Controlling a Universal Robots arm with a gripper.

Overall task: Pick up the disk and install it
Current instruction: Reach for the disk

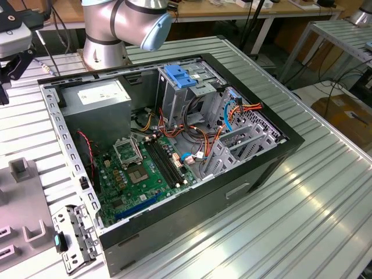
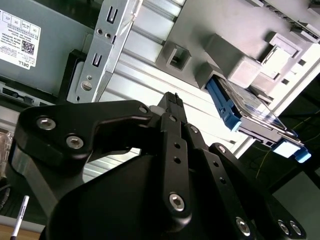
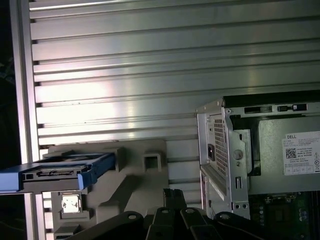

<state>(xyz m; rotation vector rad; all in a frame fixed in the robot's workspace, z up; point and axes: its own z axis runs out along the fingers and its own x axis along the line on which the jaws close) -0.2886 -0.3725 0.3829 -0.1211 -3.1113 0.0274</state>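
1 disk [image 2: 247, 107] with blue rails is seated in 1 grey holder [image 2: 235, 65], overhanging the ribbed table's [image 3: 150, 60] edge, apart from 1 open computer case [image 1: 232, 192]. 1 white printed sticker [image 3: 301, 152] is seen on its grey box. The gripper [image 3: 173, 194], seemingly closed and empty, is poised over bare table beside the holder.

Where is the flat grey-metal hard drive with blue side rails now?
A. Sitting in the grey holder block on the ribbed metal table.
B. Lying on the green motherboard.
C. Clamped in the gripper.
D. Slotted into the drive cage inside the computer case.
A: in the second wrist view the flat grey-metal hard drive with blue side rails rests in the grey holder block, apart from the black gripper.
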